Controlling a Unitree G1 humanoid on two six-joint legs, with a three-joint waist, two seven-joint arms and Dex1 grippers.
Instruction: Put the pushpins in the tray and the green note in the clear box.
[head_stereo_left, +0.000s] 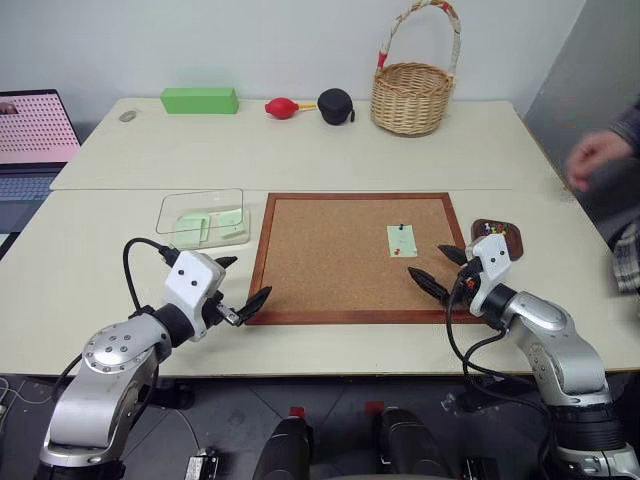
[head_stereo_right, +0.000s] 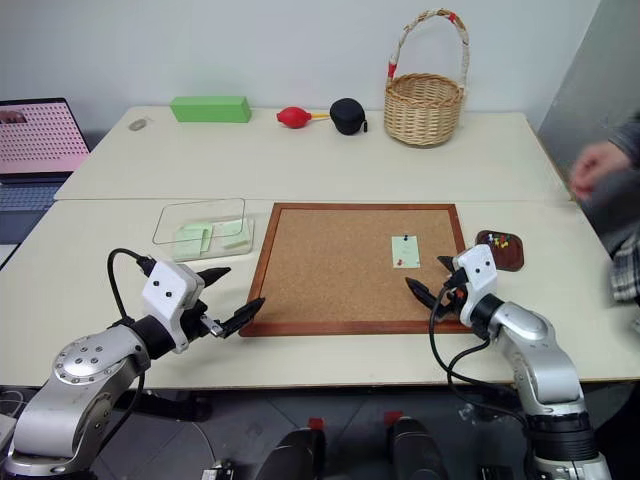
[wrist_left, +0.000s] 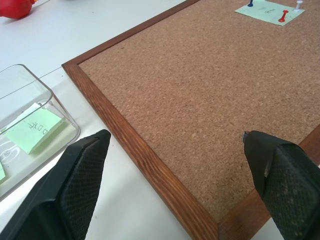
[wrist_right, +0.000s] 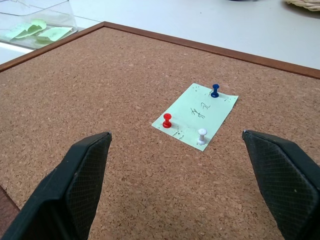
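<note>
I see the green note (wrist_right: 195, 115) pinned flat on the corkboard (head_stereo_left: 330, 260), at about 11 o'clock from my right end effector (head_stereo_left: 441, 271), the nearer arm; its long axis runs away from me. Three pushpins (wrist_right: 167, 120) hold it: red, white, blue. Both end effectors gape wide, empty. The left end effector (head_stereo_left: 238, 290) idles at 6 o'clock of the box (head_stereo_left: 200, 215); the tray (head_stereo_left: 497, 234) lies at 3 o'clock of the note.

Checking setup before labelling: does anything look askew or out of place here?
Little stands out. The green note sits slightly skewed on the corkboard, held by three pushpins. A person's hand hovers blurred at the table's right edge.
</note>
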